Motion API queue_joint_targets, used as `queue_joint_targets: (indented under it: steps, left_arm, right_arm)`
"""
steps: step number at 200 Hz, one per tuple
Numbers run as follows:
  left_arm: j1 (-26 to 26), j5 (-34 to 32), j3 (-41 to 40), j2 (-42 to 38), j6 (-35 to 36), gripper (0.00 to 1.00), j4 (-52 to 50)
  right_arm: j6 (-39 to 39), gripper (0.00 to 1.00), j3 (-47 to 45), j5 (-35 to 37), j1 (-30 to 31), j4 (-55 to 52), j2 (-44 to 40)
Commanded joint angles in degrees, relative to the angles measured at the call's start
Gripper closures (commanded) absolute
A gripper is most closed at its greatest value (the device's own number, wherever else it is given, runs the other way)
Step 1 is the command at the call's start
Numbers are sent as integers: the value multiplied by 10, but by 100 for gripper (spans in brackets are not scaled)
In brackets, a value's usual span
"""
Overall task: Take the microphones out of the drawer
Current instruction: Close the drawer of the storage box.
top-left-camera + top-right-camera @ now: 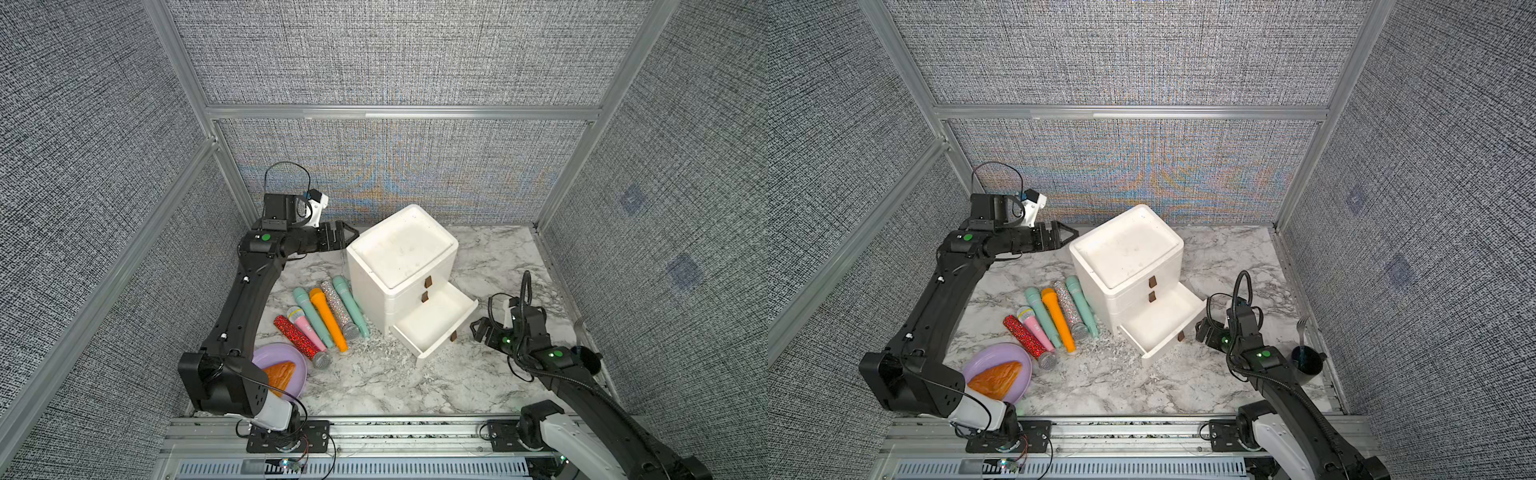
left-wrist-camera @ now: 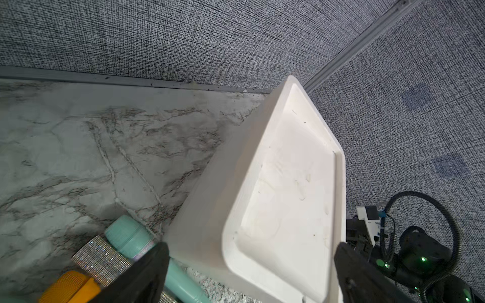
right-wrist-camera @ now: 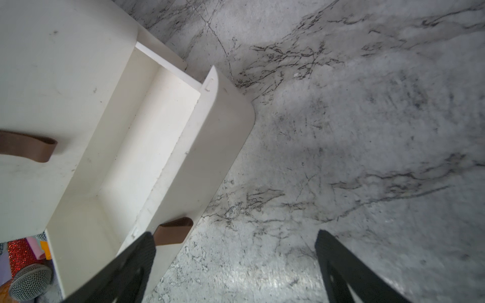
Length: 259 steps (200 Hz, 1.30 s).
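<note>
The white drawer chest (image 1: pixel 401 253) stands toward the far side of the marble table (image 1: pixel 415 386), and its bottom drawer (image 1: pixel 434 318) is pulled out toward the near right. Both top views and the right wrist view show that drawer bare inside; the two drawers above it are shut. Six microphones (image 1: pixel 327 318) lie in a close row on the table just left of the chest. The removal therefore looks done, unless a shut drawer hides another.

The left gripper (image 1: pixel 353 235) hovers at the chest's far-left top corner, jaws wide and empty. The right gripper (image 1: pixel 478 330) sits just right of the open drawer's front, near its brown pull tab (image 1: pixel 454 336), jaws likewise wide and empty. Nothing blocks either.

At near left a purple plate (image 1: pixel 301 361) carries a pastry (image 1: pixel 282 372). By the right wall a dark cup (image 1: pixel 1308 363) holds a fork (image 1: pixel 1304 322).
</note>
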Motion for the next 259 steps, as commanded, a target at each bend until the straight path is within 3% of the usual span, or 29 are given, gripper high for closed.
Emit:
queue_joint_targets:
  steps: [1,53,125,259]
  left_arm:
    - [-16,-3,25,25,11,0,-18]
    - [-46,-21,67,82,18,0,-23]
    - [-73,-22,92,113,37,0,-33]
    - [-82,-5,55,103,42,0,-5]
  right_arm:
    - [12,2,-10,25,0,15,-7]
    - [17,2,-43,7,-1,55,12]
    - [5,2,-50,-9,10,146,132]
    - [37,2,43,-2,103,256,309]
